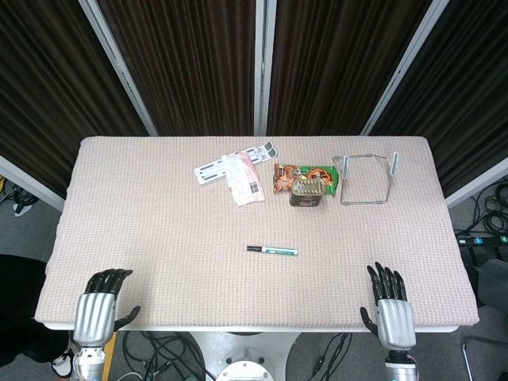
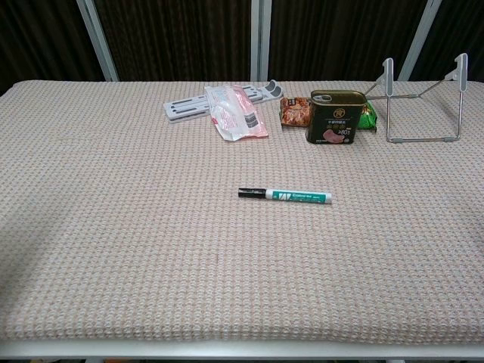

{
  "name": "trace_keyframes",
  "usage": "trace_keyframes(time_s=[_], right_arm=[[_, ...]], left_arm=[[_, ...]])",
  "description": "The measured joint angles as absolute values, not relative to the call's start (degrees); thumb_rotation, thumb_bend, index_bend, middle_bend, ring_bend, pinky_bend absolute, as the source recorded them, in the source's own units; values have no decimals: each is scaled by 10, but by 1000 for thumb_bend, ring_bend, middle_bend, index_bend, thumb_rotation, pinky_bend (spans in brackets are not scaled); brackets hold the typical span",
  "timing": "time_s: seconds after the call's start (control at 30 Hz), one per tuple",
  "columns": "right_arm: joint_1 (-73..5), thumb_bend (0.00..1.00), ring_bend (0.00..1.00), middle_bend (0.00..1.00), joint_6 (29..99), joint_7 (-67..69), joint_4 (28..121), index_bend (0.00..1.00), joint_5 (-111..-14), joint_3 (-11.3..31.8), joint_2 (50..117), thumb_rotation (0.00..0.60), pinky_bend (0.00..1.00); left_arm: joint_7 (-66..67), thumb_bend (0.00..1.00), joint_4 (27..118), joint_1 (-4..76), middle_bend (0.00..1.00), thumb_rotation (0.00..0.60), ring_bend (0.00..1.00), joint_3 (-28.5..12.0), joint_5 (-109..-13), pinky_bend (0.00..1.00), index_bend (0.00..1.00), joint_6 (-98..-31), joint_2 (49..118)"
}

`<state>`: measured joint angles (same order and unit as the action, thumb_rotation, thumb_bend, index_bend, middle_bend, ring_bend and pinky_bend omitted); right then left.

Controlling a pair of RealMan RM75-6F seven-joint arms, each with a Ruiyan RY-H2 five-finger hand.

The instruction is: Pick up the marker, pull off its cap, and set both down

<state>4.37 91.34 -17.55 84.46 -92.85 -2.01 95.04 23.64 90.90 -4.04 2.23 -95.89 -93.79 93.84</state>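
The left hand (image 1: 101, 305) and the right hand (image 1: 390, 305) hover at the near edge of the bench (image 1: 159, 238), one at each corner, both empty with fingers spread apart; the chest view shows neither. The marker (image 1: 271, 251) lies flat near the middle of the bench, well apart from both hands, its black cap (image 2: 252, 193) pointing toward the robot's left and its green-and-white barrel toward the right.

The step in hand looks to be the first reach, and nothing of the task is done yet. The right hand is the nearer to the barrel, so it seems the better one to take it. It should come down from above and pinch the barrel across its width, well away from the cap, so the cap end stays free for the left hand to pull. A round marker on woven cloth may roll if nudged, so the fingers should close evenly from both sides.

The can (image 2: 336, 117), snack packet (image 2: 296, 111), pink pouch (image 2: 236, 112) and wire stand (image 2: 423, 102) sit at the far side, out of the way.
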Motion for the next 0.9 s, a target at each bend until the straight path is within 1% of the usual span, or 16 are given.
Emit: trace_keyframes(time_s=[0.3,0.5,0.57,0.63,0.67,0.7,0.73,0.77,0.83,0.87,0.9], right_arm=[[37,168,0,28,905,-217,865,5,-935,-21,940,600,0],[30,165,0,42,892,-231,884,7,-930,-17,934,600,0],[26,164,0,72,885,-244,897,21,-925,-13,929,600,0],[19,145,0,157,877,-264,915,77,-922,-5,922,600,0],[14,137,4,177,872,-274,924,95,-921,0,919,600,0],[6,116,27,220,866,-287,936,147,-919,8,915,600,8],[0,86,91,273,860,-298,944,220,-918,14,911,600,68],[-7,70,166,309,854,-310,951,268,-916,21,909,600,154],[-24,59,298,343,836,-340,969,305,-907,38,903,600,363],[-35,58,343,348,821,-355,979,314,-899,48,900,600,432],[-43,57,423,352,809,-367,987,329,-890,55,898,600,539]], left_arm=[[235,16,915,-39,283,600,215,26,-953,231,259,-929,933],[239,16,927,-33,283,600,215,20,-950,231,263,-922,929],[246,16,934,-29,283,600,215,17,-949,231,264,-917,927],[251,16,939,-25,283,600,215,14,-947,231,267,-912,926],[252,16,940,-23,283,600,215,13,-946,231,267,-910,926],[252,16,940,-22,283,600,215,13,-945,231,268,-908,927],[251,16,938,-21,283,600,215,13,-944,231,268,-907,928],[250,16,937,-21,283,600,215,13,-943,233,268,-906,928],[248,16,938,-20,283,600,215,14,-939,239,269,-901,932],[248,16,939,-19,283,600,215,14,-938,243,268,-900,933],[248,16,939,-18,283,600,215,14,-937,251,268,-899,934]])
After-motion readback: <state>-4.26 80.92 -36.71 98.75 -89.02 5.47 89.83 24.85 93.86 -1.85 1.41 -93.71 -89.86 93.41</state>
